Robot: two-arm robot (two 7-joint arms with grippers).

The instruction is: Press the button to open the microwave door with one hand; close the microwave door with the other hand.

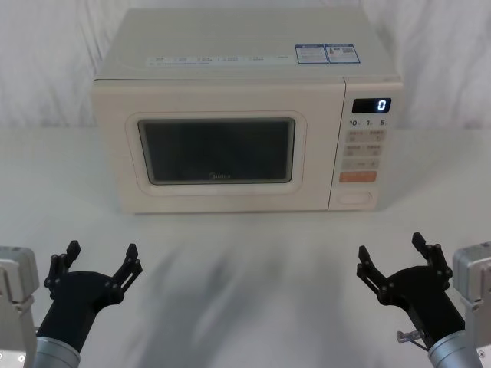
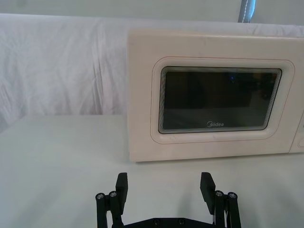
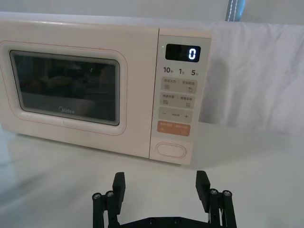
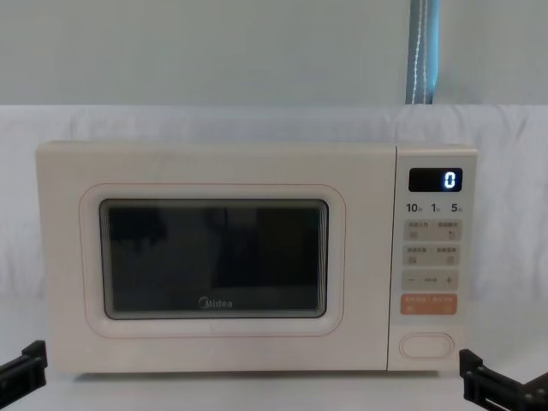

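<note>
1. Left gripper (image 1: 102,255) at about 7 o'clock in the head view, low over the white table (image 1: 245,268), jaws spread wide, holding nothing, touching nothing, well apart from the microwave.
2. Same gripper (image 2: 164,186) in its wrist view: two black fingers (image 2: 122,186) far apart, bare table between them, door straight ahead.
3. Microwave door (image 1: 219,146) at 12 o'clock in the head view, shut flush with the cabinet, dark window and small logo facing forward.
4. Control panel (image 1: 366,146) just right of the door, at about 1 o'clock, display (image 1: 371,106) reading 0.
5. Button (image 1: 356,198) at the bottom of that panel, below the orange key (image 1: 358,176), untouched.
6. Right gripper (image 1: 392,251) at about 5 o'clock, jaws wide open, empty, clear of the panel.
7. Same gripper (image 3: 161,184) in its wrist view, facing the button (image 3: 171,149).
</note>
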